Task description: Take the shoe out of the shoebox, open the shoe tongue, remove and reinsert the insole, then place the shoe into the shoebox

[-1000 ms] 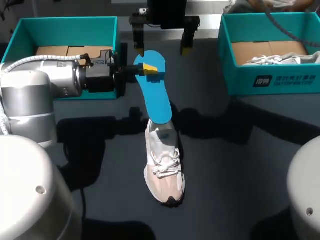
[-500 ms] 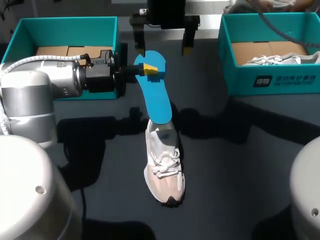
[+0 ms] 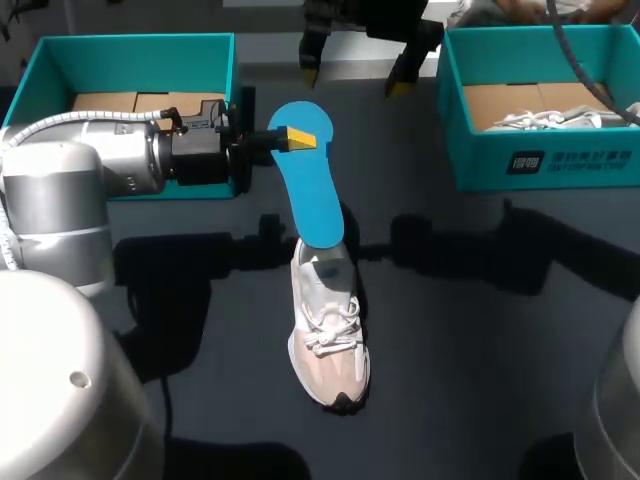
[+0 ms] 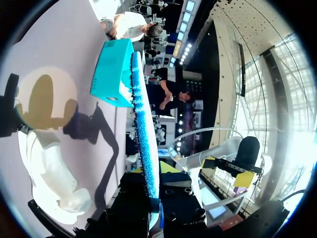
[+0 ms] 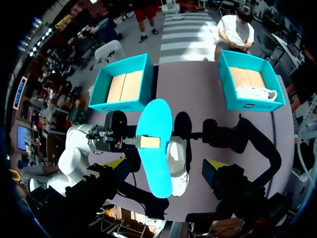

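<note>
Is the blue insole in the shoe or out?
Out. The left gripper grips the blue insole above the shoe; whether its lower end touches the shoe's opening, I cannot tell.

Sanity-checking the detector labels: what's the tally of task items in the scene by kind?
Shoeboxes: 2, left shoebox and right shoebox
Shoes: 2, shoe on the table and shoe in the right box
Insoles: 1, blue insole
Total: 5
</note>
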You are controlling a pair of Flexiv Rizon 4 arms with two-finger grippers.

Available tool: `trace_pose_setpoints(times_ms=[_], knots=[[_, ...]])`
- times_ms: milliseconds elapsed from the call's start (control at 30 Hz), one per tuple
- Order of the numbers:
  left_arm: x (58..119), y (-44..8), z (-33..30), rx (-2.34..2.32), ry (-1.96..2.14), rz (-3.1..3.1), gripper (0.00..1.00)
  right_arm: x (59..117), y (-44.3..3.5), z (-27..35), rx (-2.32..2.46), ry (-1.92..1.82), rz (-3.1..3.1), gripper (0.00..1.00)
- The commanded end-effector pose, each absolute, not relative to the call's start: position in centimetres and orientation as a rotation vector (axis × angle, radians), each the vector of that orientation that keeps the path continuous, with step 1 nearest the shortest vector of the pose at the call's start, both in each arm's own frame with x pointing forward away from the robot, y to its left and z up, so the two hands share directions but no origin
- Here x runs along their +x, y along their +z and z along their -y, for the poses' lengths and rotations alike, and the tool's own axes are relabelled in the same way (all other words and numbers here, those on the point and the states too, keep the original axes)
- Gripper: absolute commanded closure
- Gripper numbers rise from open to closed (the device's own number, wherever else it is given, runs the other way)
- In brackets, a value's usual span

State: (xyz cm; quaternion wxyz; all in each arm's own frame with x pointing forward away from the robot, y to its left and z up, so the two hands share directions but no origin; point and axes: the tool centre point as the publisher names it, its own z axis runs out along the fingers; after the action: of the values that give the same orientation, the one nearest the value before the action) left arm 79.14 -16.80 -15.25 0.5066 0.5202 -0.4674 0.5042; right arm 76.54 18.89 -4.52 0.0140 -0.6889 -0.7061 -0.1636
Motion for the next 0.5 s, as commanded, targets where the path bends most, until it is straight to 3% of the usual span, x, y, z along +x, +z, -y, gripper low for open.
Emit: trace_pose_setpoints(times_ms=[33, 500], knots=[[79.0, -15.2, 16.7, 1.258, 1.216, 1.128, 1.00, 76.8, -7.2, -14.3, -1.704, -0.974, 1.799, 0.00], [79.0, -15.2, 16.7, 1.258, 1.216, 1.128, 1.00, 76.7, -11.5, -12.0, -1.538, -1.127, 1.519, 0.00]])
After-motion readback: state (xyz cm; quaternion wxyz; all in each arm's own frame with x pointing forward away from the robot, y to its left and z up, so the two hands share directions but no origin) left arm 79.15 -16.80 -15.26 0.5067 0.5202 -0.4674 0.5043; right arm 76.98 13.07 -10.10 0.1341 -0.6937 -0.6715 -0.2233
